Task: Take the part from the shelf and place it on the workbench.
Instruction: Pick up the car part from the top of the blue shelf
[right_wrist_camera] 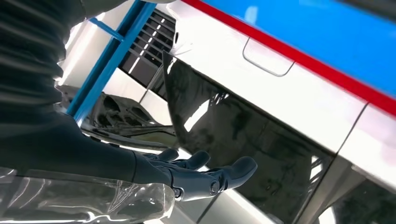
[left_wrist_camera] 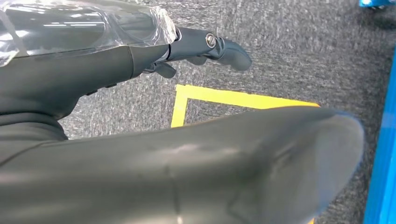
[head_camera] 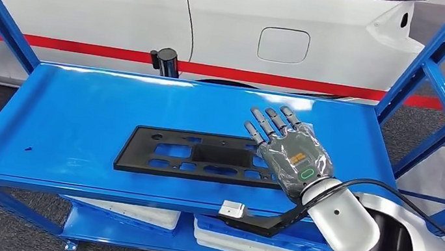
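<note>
Here the reach for the part [head_camera: 199, 156] is in hand: the flat black plate lies on the blue shelf [head_camera: 76, 118], near its front edge and a little right of centre, not yet gripped. The right hand [head_camera: 285, 149] hovers over the plate's right end with its fingers [head_camera: 266, 124] stretched out and apart, holding nothing; whether its palm touches the plate is hard to tell from the head view. The left hand [left_wrist_camera: 140, 51] hangs low over grey carpet marked with yellow tape [left_wrist_camera: 224, 97], fingers loosely extended and empty.

Next, I judge, the right hand must come down and close on the plate's right end, then lift it level, since so long a piece will tip from 1 end.

The part is a thin, rigid-looking rectangle, matt black, pierced with several rectangular cut-outs and small holes. The shelf is glossy painted metal with a raised lip. Clear plastic film wraps both hands' backs.
</note>
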